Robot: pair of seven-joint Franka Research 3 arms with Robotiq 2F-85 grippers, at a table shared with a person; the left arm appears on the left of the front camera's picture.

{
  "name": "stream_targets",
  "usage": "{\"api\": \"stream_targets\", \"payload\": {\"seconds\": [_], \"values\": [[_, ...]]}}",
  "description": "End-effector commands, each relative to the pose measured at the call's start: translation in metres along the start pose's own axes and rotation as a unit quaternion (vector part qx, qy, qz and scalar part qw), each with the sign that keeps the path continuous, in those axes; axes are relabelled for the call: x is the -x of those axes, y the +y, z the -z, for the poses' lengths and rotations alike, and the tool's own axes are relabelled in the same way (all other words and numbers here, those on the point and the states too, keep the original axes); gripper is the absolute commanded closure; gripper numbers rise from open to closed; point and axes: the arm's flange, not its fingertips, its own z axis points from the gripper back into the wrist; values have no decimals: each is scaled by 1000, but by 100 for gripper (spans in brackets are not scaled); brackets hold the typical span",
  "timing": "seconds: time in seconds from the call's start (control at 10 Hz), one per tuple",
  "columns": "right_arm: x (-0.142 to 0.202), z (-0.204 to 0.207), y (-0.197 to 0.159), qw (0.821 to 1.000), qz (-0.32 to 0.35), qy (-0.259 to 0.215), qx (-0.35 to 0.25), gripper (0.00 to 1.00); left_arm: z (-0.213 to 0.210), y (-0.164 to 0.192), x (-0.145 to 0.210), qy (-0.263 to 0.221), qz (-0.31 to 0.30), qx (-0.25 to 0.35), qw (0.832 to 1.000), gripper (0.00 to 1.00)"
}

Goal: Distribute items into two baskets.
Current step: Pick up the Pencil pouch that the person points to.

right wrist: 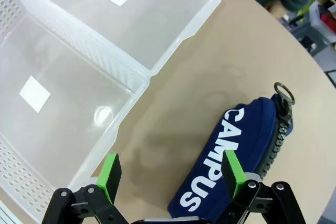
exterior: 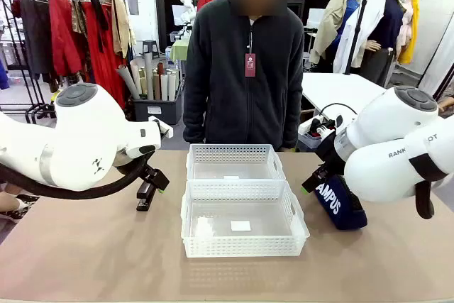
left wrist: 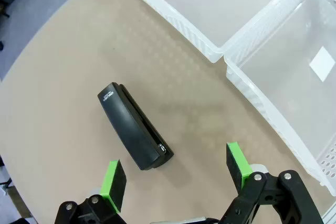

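Both white arms come nearest to the front camera, one from 9 o'clock and one from 3 o'clock. Between them the near basket [exterior: 245, 252] stands on the brown tabletop [exterior: 85, 260], and the far basket [exterior: 234, 152] stands at its 12 o'clock, the two long sides touching.

At 9 o'clock from the near basket lies the black stapler [exterior: 147, 195] flat on the tabletop, a little apart from the basket wall. The left end effector [exterior: 154, 177] hangs over it with jaws spread wide. In the left wrist view the stapler [left wrist: 134, 127] lies ahead of the left end effector [left wrist: 176, 170], closer to one green pad, and no pad touches it.

At 3 o'clock from the near basket lies the navy pouch [exterior: 339, 204]. The right end effector [right wrist: 170, 171] is also wide open; one pad stands before the pouch [right wrist: 231, 145], but contact cannot be told.
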Motion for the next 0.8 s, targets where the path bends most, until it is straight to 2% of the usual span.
{"api": "stream_targets", "payload": {"seconds": [0.0,0.7], "values": [[0,0,0,1000,0,0,0,0,0,0,0,0,0,0,1000,0],[0,0,0,1000,0,0,0,0,0,0,0,0,0,0,1000,0]]}}
